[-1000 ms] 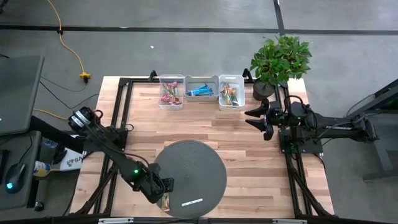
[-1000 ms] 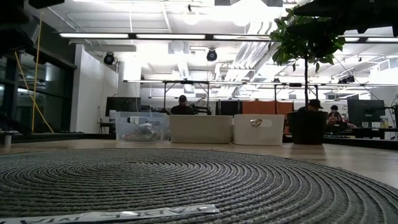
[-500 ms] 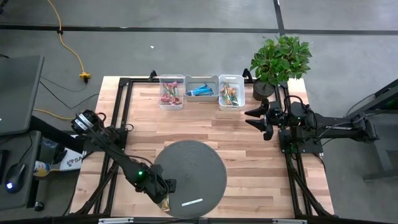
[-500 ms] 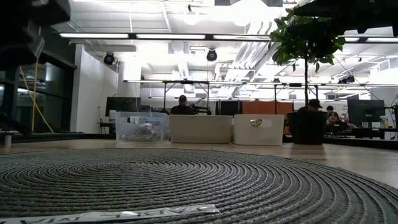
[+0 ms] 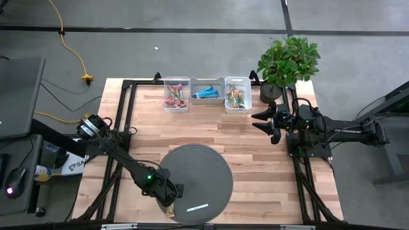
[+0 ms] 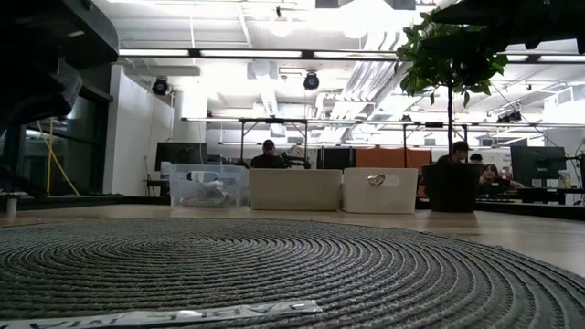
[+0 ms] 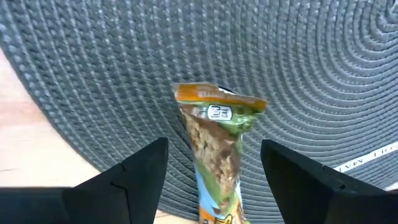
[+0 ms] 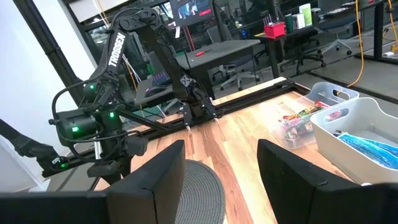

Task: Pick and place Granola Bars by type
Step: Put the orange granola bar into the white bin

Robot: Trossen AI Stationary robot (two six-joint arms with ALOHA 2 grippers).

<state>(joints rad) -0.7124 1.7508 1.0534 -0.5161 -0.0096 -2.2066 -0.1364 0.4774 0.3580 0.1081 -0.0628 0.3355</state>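
One granola bar [image 7: 216, 140] in an orange-green wrapper lies flat on the round grey mat [image 5: 204, 172], close to its near-left rim. My left gripper [image 7: 214, 162] hangs open over it, one finger on either side of the bar, apart from it. From above, the left gripper [image 5: 170, 199] covers most of the bar. More granola bars lie sorted in three bins at the far edge. My right gripper [image 5: 261, 121] waits open by the table's right side.
Far edge: a clear bin [image 5: 176, 94] with red-pink bars, a middle bin [image 5: 207, 91] with blue ones, a right bin [image 5: 237, 96] with orange-green ones. A potted plant [image 5: 287, 61] stands at the far right corner. A white label strip [image 5: 197, 207] lies on the mat.
My left arm has lowered a little over the bar at the mat's rim. In the low view its dark shape has come further into the upper left. The bar has stayed in place.
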